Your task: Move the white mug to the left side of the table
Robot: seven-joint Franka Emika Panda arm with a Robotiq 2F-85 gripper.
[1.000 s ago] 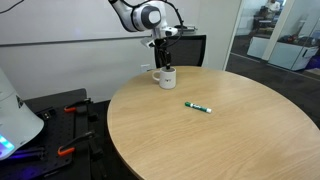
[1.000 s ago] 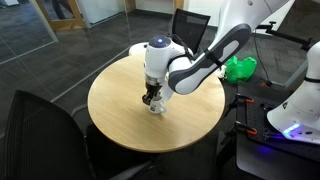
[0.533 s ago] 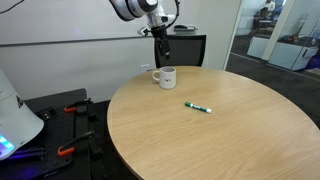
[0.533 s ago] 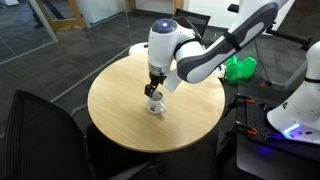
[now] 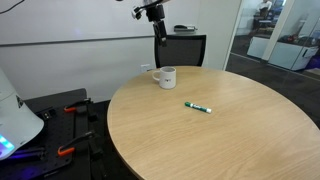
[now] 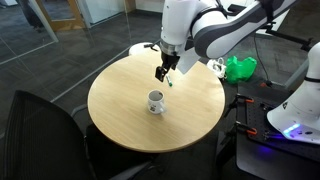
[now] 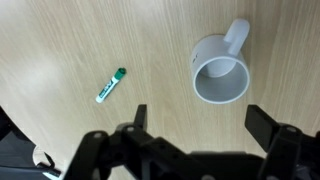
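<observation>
On table (image 5: 220, 135), white mug (image 5: 167, 77) upright, handle toward nearest edge.

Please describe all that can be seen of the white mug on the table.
The white mug is a plain cylinder, ceramic by its look, with one loop handle. It stands upright and empty, mouth up, on the light-wood table, near its edge. Nothing touches it but the tabletop: the open pincer hangs higher up, apart, and the marker lies away from it.

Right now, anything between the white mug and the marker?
Nothing. Only bare table top lies between the white mug and the marker, clearest in the wrist view.
</observation>
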